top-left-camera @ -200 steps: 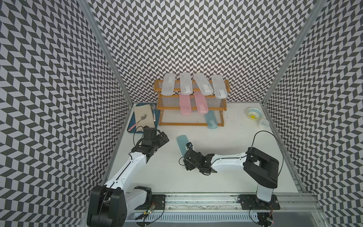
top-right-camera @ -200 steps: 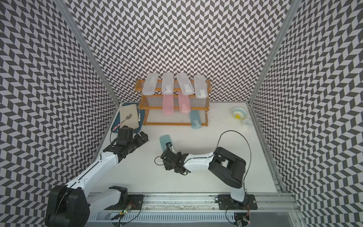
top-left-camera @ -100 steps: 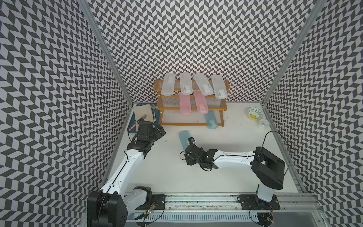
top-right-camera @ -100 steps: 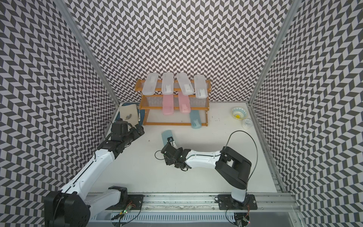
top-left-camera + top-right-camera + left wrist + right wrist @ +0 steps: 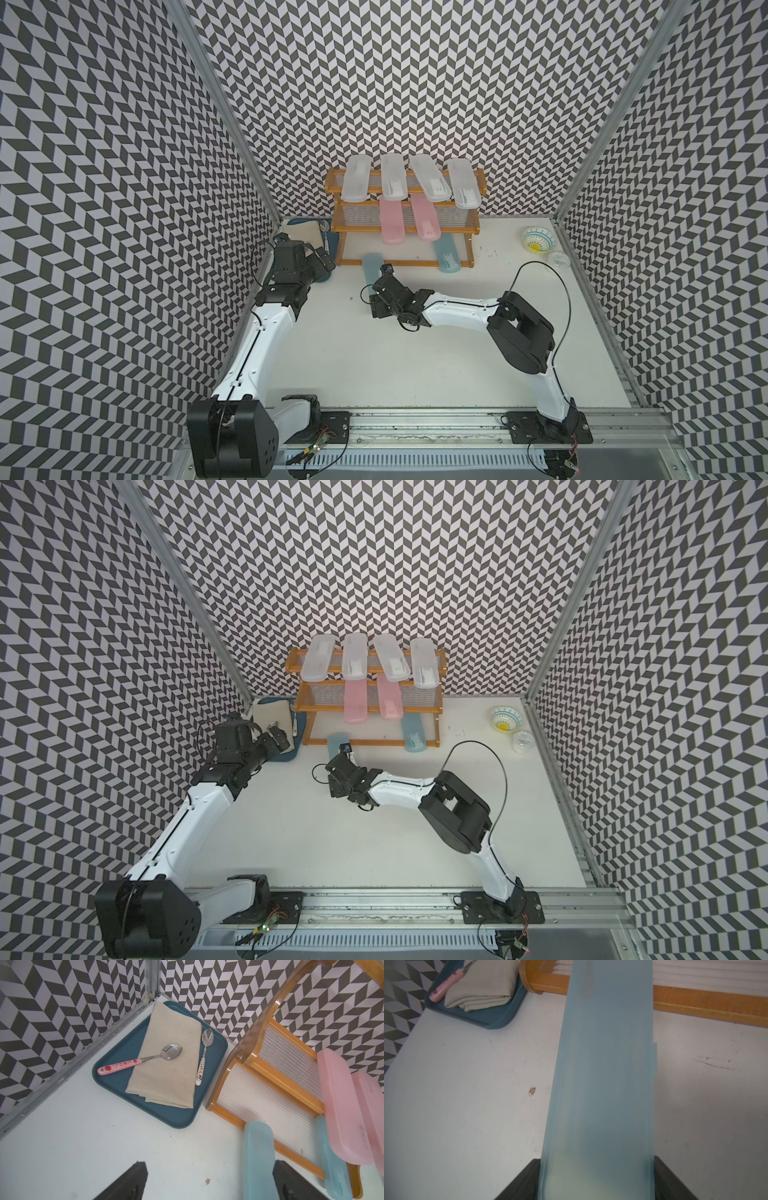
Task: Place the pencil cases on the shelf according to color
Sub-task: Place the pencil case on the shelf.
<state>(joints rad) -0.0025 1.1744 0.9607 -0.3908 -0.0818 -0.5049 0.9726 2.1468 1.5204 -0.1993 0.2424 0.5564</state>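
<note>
Starting with the top views, the three-tier stepped shelf with an orange-brown wooden frame [image 5: 399,262] is seen largely filled. Four frosted white plastic pencil cases [image 5: 355,179] are laid across its top tier and two pink translucent pencil cases [image 5: 392,224] on its middle tier. One shelved teal-blue pencil case [image 5: 447,255] lies on its bottom tier, towards the right arm's side. A second teal-blue translucent pencil case [image 5: 371,266] is gripped at its near end by the right pincer [image 5: 381,282], and its far end reaches the shelf's front rail. Whether it rests on that rail cannot be told. The left pincer [image 5: 323,266] is held over the dark blue tray [image 5: 302,734] beside the shelf's other end.

In the left wrist view, the left pincer's jaws are seen spread wide with nothing between them. The second case is seen overlapping the shelf's lowest rail.

In the right wrist view, the jaws are clamped on both long edges of that case, which is pointed at the shelf's bottom tier.

Seven of the eight cases are judged placed by colour. Only setting this last one down beside its teal-blue partner and releasing it is judged left.
</note>
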